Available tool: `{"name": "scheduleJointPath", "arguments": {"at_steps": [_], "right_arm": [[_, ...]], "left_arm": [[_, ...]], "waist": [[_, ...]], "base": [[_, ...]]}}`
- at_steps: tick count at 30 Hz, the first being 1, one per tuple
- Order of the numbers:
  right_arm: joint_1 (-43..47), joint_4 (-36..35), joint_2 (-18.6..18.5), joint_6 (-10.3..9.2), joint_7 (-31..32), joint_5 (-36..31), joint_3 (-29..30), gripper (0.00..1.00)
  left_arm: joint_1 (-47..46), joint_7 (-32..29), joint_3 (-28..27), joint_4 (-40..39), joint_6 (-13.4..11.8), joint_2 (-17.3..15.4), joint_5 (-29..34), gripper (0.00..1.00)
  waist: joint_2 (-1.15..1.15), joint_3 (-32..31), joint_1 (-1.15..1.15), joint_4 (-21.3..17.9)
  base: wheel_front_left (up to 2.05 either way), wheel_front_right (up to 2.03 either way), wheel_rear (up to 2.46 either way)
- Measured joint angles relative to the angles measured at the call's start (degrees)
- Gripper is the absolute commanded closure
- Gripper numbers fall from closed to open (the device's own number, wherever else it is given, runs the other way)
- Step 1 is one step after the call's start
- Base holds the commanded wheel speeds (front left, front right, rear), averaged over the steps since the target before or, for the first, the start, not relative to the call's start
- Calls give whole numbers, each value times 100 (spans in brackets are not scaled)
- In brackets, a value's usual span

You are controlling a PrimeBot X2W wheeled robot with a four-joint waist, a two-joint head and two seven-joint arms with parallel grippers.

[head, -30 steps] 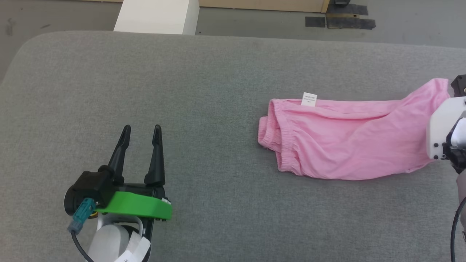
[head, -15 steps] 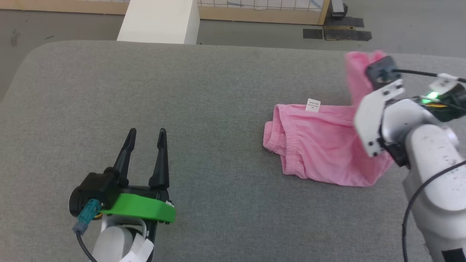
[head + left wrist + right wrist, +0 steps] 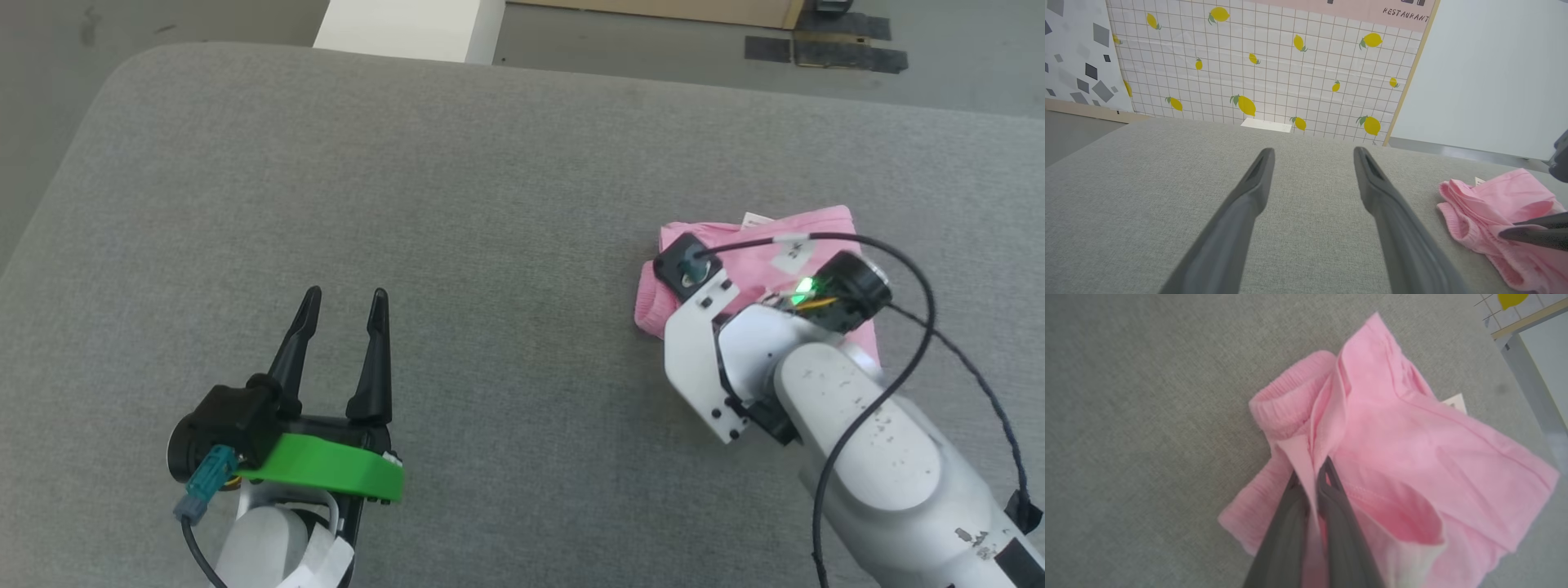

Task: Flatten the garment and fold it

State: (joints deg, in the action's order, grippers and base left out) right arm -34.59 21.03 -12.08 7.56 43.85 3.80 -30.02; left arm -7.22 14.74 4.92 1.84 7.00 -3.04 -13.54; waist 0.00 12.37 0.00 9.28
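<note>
right gripper (image 3: 1309, 473) pinches the folded garment (image 3: 1392, 445)

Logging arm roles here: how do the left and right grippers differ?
Left gripper is open and empty; right gripper is shut on the pink shorts. Left gripper sits over bare grey padding, apart from the shorts; right gripper is at them. Both have two dark fingers.

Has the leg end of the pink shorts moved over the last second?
Yes. The right gripper, shut on the garment, has carried that end leftward onto the waistband, which has kept its place relative to the white block beyond the cushion.
</note>
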Motion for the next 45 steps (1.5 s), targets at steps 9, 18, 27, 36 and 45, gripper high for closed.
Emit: {"name": "scheduleJointPath", "arguments": {"at_steps": [9,18,27,36,45], "right_arm": [[-34,380,108,0,-193,650,-179,0],[231,-789,322,0,-1851,1181,836,0],[1715,-2031,772,0,-3852,854,2483,0],[2856,-2170,904,0,-5230,578,3431,0],[3540,-2054,910,0,-5577,279,3552,0]], "left_arm": [[-8,0,-15,7,-12,0,0,0],[14,0,-67,4,-26,0,1,0],[177,0,-209,-3,-53,1,2,0],[344,0,-258,27,-59,1,12,0],[581,0,-309,210,-59,1,49,0]], "waist": [[0,13,0,37],[0,-225,0,-191],[0,-537,0,-575],[0,-843,0,-915],[0,-1118,0,-1067]], "base": [[0,0,0],[0,0,0],[0,0,0],[0,0,0],[0,0,0]]}}
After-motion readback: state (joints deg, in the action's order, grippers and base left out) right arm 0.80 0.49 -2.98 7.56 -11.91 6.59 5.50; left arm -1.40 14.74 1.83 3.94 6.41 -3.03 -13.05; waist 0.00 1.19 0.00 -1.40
